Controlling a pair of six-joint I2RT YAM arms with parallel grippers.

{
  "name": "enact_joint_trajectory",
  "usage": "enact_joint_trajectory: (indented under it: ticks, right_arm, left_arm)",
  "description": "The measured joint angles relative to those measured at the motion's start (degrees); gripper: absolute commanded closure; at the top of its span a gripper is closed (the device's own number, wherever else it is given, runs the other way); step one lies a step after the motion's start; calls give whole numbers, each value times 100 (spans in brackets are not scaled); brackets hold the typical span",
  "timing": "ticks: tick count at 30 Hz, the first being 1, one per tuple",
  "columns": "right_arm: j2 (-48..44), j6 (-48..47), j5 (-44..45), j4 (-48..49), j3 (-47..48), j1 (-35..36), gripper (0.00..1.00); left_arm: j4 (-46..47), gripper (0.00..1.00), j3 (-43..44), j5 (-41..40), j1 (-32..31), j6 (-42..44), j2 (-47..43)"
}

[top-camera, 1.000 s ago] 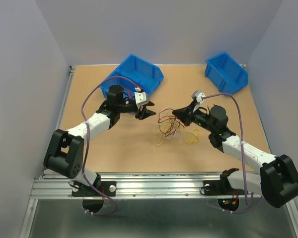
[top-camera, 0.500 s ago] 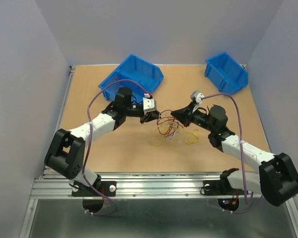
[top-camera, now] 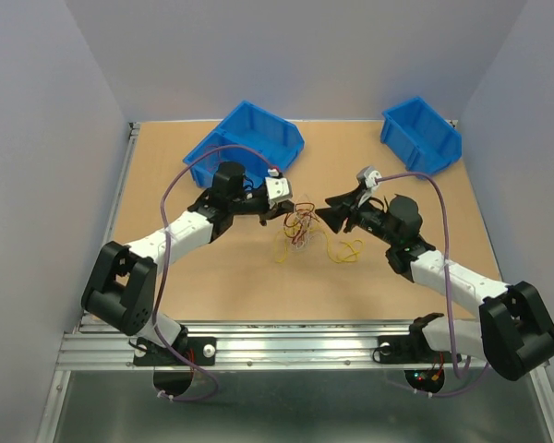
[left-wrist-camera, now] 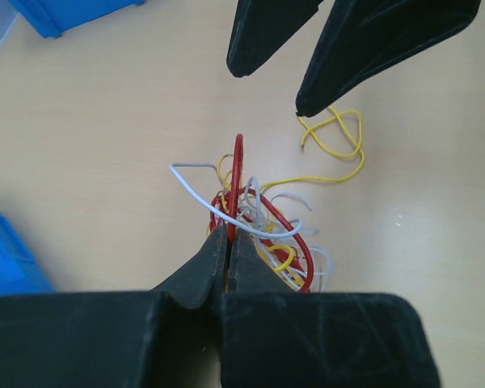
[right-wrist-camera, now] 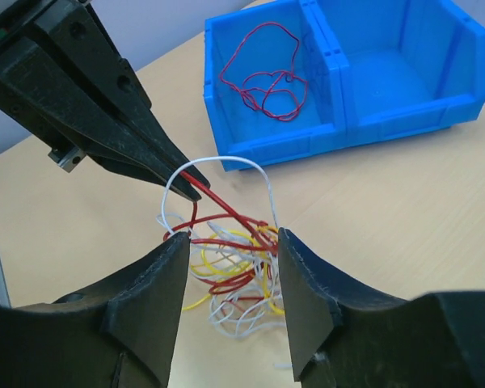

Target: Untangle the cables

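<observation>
Seen from above, the bunch of thin red, yellow and white cables [top-camera: 298, 226] hangs from the left gripper above the light brown wooden table [top-camera: 212, 272], between the two arms. The left gripper [top-camera: 283, 211] is at the left edge of the bunch, and the right gripper [top-camera: 323, 212] is just beside it on the other side. One loose yellow wire loop [top-camera: 349, 250] lies a little apart, to the right. A large blue plastic bin [top-camera: 249, 138] and a small blue plastic bin [top-camera: 423, 134] stand at the far side.

In the left wrist view, the left claw is pressed fully together. It pinches one red cable [left-wrist-camera: 238, 166], which stands up out of the bunch. Opposite, the black fingers of the right claw are apart and hold nothing.

In the right wrist view, the right claw is wide. A white cable loop [right-wrist-camera: 226, 162] rises in front of the gap. I cannot tell if the fingers touch the bunch. A separate red wire [right-wrist-camera: 263, 69] lies in one compartment of the large bin.
</observation>
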Motion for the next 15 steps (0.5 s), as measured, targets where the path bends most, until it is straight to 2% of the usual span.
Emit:
enact_joint_trajectory:
  ticks: [4, 15]
  right_arm:
    - [0, 13, 57, 2, 0, 0, 39]
    - [273, -42, -101, 160, 0, 0, 39]
  left_arm:
    - [28, 100, -2, -164, -13, -24, -136]
    - [-535, 100, 0, -404, -542, 560, -197]
